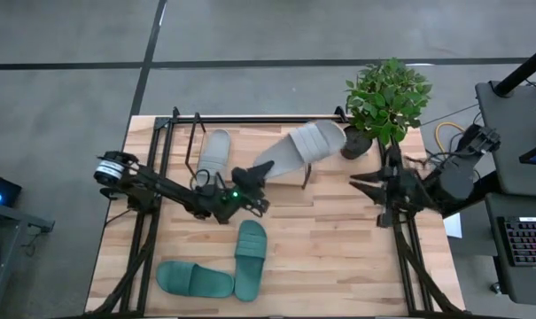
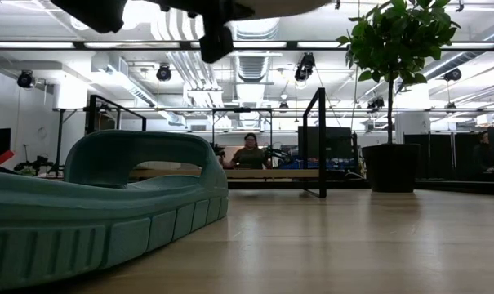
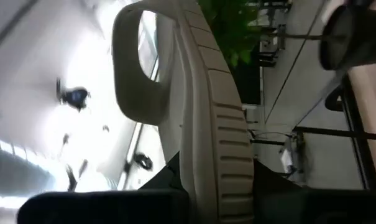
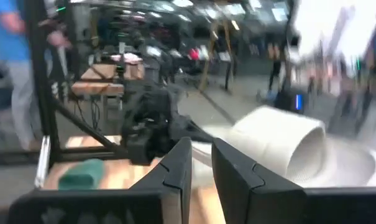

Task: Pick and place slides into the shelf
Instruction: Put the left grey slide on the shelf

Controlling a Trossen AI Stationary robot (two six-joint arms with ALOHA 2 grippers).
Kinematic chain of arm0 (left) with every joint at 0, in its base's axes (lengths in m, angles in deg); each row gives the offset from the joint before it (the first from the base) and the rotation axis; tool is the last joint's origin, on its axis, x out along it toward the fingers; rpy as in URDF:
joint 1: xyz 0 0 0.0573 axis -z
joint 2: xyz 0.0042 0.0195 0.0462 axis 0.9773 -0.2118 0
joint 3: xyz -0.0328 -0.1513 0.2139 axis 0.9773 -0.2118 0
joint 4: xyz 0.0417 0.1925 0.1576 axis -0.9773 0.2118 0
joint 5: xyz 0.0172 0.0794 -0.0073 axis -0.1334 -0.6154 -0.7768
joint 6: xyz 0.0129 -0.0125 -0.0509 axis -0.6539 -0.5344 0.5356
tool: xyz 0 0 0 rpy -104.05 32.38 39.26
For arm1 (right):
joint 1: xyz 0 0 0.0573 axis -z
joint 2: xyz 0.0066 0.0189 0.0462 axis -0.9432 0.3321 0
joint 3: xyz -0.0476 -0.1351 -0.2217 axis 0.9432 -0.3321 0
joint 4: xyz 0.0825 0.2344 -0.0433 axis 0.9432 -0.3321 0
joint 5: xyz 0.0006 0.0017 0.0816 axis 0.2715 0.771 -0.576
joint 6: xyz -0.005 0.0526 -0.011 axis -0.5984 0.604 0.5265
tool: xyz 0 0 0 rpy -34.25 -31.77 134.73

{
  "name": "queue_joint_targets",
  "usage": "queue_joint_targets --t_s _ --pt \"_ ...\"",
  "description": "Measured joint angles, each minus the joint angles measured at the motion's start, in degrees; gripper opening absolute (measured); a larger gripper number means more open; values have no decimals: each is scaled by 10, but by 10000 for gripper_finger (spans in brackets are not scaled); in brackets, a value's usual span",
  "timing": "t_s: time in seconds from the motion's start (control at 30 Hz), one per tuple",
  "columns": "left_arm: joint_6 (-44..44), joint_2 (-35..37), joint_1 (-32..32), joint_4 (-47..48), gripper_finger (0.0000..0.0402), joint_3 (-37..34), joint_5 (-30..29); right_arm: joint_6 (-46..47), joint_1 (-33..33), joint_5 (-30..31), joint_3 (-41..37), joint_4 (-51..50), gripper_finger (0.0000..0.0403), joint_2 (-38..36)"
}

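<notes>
My left gripper [image 1: 254, 177] is shut on a light grey slide [image 1: 303, 146], held up over the shelf's right half. A second grey slide [image 1: 214, 151] lies flat on its sole on the shelf's board, inside the black tube frame [image 1: 250, 117]. Two dark teal slides [image 1: 250, 257] [image 1: 194, 279] lie on the table's near left part; one of them fills the left of the low view [image 2: 108, 212]. My right gripper [image 1: 358, 184] hovers to the right of the held slide, pointing at it, open by a narrow gap [image 4: 202, 155] and empty. My left gripper pinches the grey slide's sole at the end away from the strap [image 3: 203, 186], one finger [image 3: 166, 177] on each flat face. The fingers come about level from the table's left and lie along the slide. It juts out beyond them, strap [image 3: 135, 68] far out, clear of shelf and table.
A potted plant [image 1: 387, 93] stands at the table's far right corner, just beyond the shelf's right end. The shelf's upright post [image 2: 320, 143] rises at that end. Bare tabletop lies between the teal slides and my right arm. A person sits in the room behind the table.
</notes>
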Motion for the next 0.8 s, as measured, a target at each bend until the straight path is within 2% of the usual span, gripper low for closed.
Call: queue_joint_targets --t_s 0.07,0.17,0.3,0.43,0.53,0.7,0.8 --pt "35 17 0 10 32 -5 -8 -79 -5 -3 12 -3 55 6" --pt "100 52 5 54 32 -15 -1 -142 -7 8 33 -5 63 19" --pt "219 126 10 206 32 -14 29 -183 -7 33 63 -17 91 31" --pt "406 204 12 416 32 -14 108 -193 -7 35 76 -56 132 38" --pt "520 258 13 529 32 -14 184 -182 -6 35 75 -84 167 44" --pt "636 320 13 606 32 -17 329 -170 -15 5 73 -124 220 65" --pt "650 342 14 605 32 -27 365 -187 -32 -8 73 -138 242 85"
